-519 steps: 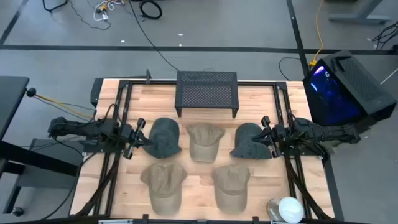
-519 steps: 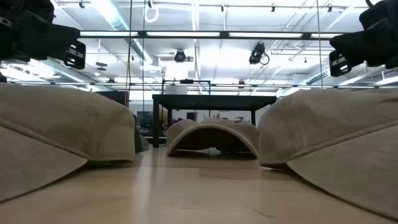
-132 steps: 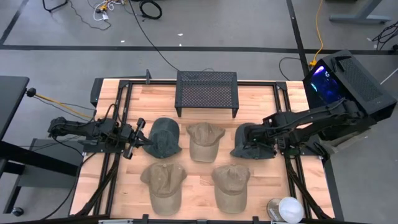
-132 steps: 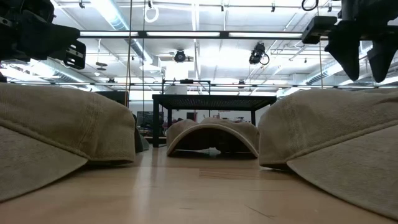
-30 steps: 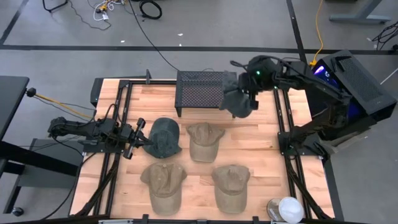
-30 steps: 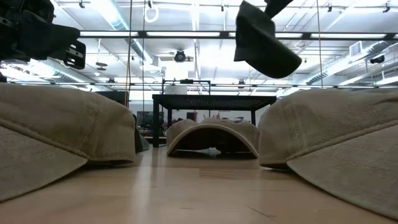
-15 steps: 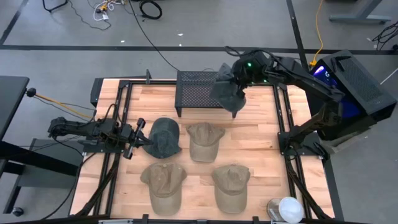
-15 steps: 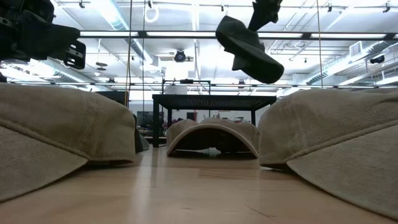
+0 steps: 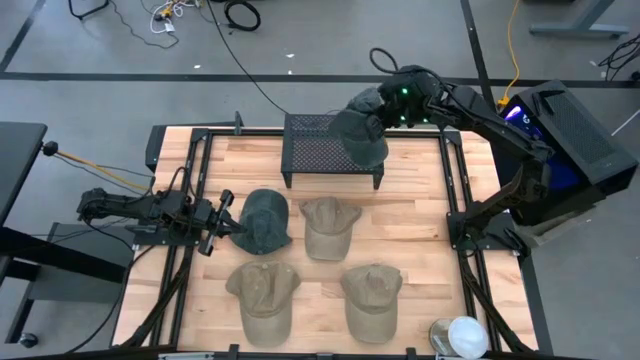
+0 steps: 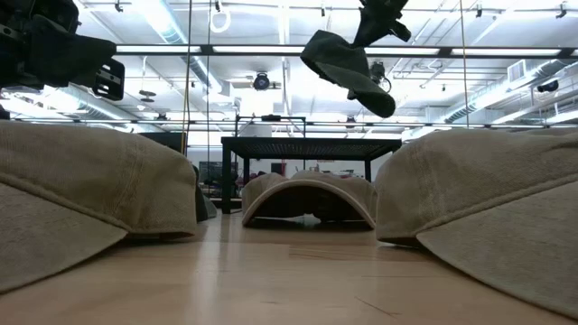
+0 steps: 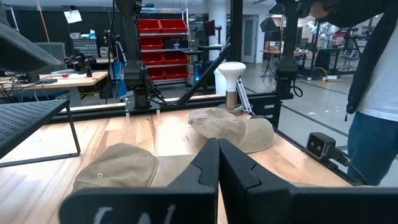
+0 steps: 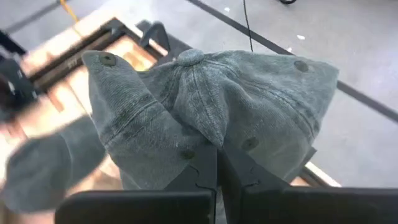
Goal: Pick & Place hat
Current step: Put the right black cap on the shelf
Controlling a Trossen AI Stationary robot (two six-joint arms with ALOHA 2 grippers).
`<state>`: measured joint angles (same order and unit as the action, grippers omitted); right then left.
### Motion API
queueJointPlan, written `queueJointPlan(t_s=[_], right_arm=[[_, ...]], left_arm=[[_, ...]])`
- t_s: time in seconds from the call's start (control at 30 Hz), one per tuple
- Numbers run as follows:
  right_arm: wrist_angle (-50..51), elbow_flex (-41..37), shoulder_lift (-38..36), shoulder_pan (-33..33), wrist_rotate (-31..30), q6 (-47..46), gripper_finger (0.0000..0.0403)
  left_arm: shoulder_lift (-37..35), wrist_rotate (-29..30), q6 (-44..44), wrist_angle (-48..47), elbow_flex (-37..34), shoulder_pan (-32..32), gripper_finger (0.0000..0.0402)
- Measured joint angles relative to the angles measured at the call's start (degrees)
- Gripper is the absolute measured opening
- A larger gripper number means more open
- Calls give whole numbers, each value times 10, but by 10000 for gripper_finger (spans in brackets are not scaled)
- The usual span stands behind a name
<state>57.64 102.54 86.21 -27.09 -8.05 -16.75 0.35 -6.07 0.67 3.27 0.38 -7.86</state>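
Note:
My right gripper (image 9: 386,112) is shut on a dark grey cap (image 9: 362,132) and holds it in the air above the black mesh rack (image 9: 318,152) at the table's far edge. The low view shows this cap (image 10: 348,61) hanging tilted under the gripper (image 10: 373,25). My left gripper (image 9: 230,225) waits at the table's left with its fingers shut (image 11: 217,167), next to a second dark cap (image 9: 266,220) that lies crown up on the table. My right gripper pinches a bunched fold of the cap's crown (image 12: 214,142) between its two fingers, coming from above and slanting from the table's right. The cap is lifted clear and hangs tilted below the fingers, with its brim (image 10: 372,97) lowest.
Three tan caps lie on the table: one in the middle (image 9: 329,227), one near left (image 9: 265,293) and one near right (image 9: 372,296). A white knob-like object (image 9: 464,336) stands at the near right corner. A person (image 11: 376,93) stands at the table's near side.
My right gripper has carried the dark grey cap toward the table's left and far edge, from the tabletop right of centre to above the rack. It rose a good way. The cap has tipped and turned about in the hold.

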Motion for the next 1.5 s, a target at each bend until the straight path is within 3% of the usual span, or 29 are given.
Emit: queueJointPlan(t_s=[0.17,0.53,0.73,1.5], right_arm=[[-27,0,8,0,0,-52,4],[-52,0,31,0,-2,-68,3],[-96,0,38,0,-6,-6,3],[-89,0,38,-25,2,-6,3]], left_arm=[[0,0,0,0,0,0,3],[0,0,0,0,0,0,3],[0,0,0,0,0,0,3],[0,0,0,0,0,0,3]])
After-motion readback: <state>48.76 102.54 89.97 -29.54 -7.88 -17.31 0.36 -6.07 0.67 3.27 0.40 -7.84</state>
